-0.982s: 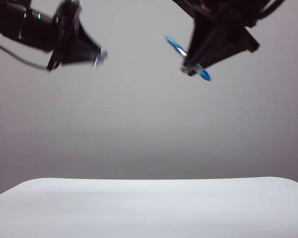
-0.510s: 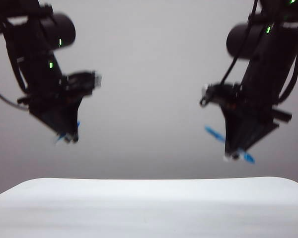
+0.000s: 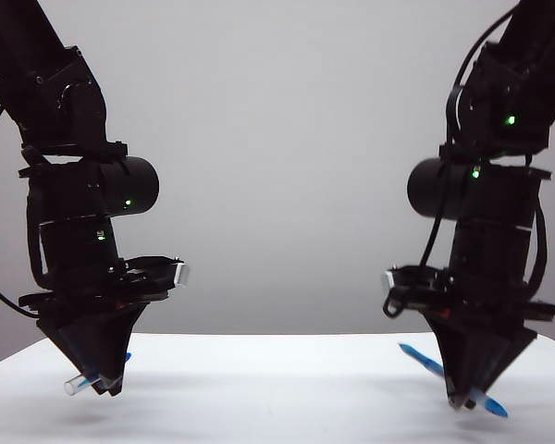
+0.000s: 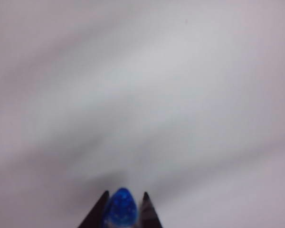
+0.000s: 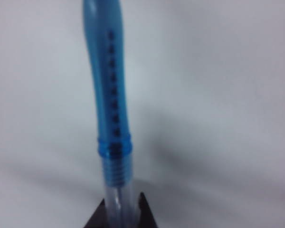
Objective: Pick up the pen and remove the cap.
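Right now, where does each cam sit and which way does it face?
Exterior view: low, off the arms, level across the white table; shows both arms, left gripper holding the cap, right gripper holding the pen.
Left wrist view: on the left wrist, looking down past the fingertips at the table; blue cap end between them.
Right wrist view: on the right wrist, looking along the pen.
Shared: cap, pen and table appear in the exterior view too.

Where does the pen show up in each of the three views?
Exterior view: the pen sits low on the right, slanting through the right pincer just above the table.
Right wrist view: it runs up the middle from between the pincer fingers.
Left wrist view: not in it; only the cap in the left pincer.
Shared landmark: the white table.
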You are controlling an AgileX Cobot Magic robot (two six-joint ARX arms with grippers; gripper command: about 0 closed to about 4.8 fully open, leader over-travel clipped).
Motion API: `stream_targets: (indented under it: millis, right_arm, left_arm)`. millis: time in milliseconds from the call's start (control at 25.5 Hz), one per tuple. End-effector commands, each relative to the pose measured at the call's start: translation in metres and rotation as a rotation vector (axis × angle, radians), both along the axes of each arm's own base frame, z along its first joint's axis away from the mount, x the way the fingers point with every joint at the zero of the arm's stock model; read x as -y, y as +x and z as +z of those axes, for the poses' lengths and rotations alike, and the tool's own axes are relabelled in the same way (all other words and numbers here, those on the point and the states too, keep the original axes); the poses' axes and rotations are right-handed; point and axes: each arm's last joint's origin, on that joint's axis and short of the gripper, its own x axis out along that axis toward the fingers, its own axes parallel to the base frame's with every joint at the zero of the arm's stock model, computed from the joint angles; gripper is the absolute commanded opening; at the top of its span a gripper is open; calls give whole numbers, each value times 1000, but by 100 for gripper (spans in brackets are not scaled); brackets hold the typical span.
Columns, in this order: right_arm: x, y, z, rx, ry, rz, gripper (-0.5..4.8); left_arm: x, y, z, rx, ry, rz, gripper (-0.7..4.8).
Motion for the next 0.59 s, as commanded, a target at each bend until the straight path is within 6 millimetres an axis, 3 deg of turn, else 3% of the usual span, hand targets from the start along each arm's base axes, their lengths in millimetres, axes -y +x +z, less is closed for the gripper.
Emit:
stream_targets:
  millis: [39,79,196,236,275,314,353,432,589]
  right_arm:
    - [0,0,-2,-8,-6,5,0]
    - [0,0,-2,-2,-6,5,1]
    - [0,1,-2,2,-11,4,30]
    - [0,1,-2,5,-14,4,75]
    - [0,1,-2,12,-25,2,107]
    - [1,1,-2,16,-38,0,157]
    - [1,1,-2,17,-46,-1,189]
    - [1,1,-2,18,-47,-1,274]
    - [1,1,-1,16,-46,-1,277]
  left_arm:
    - [1,3,3,36,12,2,31]
    - [1,4,3,46,11,3,52]
    - [1,4,3,55,13,8,199]
    - [1,4,3,52,12,13,246]
    - [1,4,3,49,9,21,316]
    - [1,4,3,47,5,25,430]
    - [1,4,3,40,-7,23,479]
    - [2,3,3,29,-22,23,479]
    - [2,2,3,21,-24,23,479]
